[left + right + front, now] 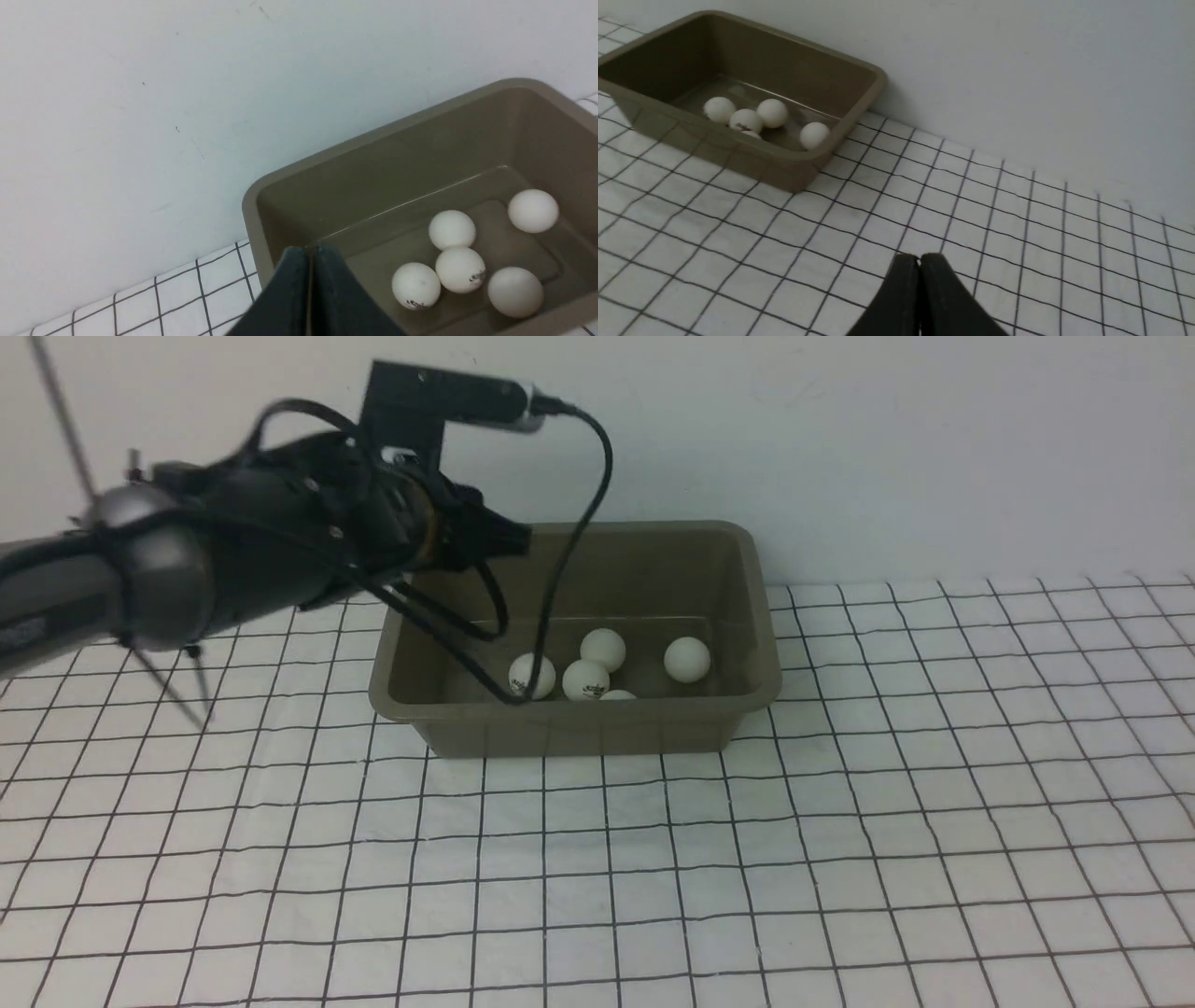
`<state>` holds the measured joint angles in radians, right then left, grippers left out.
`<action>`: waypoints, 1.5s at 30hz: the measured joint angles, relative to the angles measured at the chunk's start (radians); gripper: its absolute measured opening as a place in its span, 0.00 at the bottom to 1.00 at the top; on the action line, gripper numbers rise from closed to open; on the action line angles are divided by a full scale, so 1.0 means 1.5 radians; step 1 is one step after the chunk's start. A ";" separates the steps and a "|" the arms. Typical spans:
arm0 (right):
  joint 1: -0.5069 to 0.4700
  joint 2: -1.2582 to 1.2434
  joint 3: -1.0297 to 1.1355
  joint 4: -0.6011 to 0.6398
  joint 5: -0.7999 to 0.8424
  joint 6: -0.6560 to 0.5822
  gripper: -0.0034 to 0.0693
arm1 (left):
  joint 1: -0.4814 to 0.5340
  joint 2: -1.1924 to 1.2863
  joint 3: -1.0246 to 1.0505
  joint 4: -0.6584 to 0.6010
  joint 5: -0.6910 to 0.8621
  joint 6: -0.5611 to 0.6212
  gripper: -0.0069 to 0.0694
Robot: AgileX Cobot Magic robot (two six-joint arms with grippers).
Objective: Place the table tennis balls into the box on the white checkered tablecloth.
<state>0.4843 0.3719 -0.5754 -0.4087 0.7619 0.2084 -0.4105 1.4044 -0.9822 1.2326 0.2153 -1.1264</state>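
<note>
Ok so rn all five balls are in the box, down on its floor. Four are bunched together left of the middle, touching or v close, and the fifth sits a bit apart on the right. A couple show a small dark logo, and from the front one is half hidden behind the near rim. The box sits on the checkered cloth covering the worktop, near the wall, long side facing the robot. The left tool is up in the air over the box's left end, jaws pressed flat together w/ nothing between them. A black cable loops from the cam on top of that arm and hangs down in front of the box interior. The right tool only shows in its own wrist cam. It's also closed tight and empty, hanging over bare cloth well off to the box's right, fingers pointing roughly toward the wall. The cloth looks slightly wrinkled.
</note>
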 joint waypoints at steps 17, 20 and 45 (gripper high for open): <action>0.000 -0.117 0.130 -0.144 -0.043 0.176 0.03 | 0.000 -0.349 0.290 0.271 0.060 -0.438 0.09; 0.000 -0.117 0.134 -0.144 -0.042 0.178 0.03 | 0.000 -0.367 0.315 0.272 0.068 -0.459 0.09; 0.000 -0.117 0.136 -0.146 -0.036 0.178 0.03 | 0.323 -0.705 0.444 0.316 -0.041 -0.461 0.09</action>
<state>0.4843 0.1968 -0.3717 -0.6280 0.7076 0.4756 0.0735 0.3468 -0.3159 1.7068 0.1545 -1.8184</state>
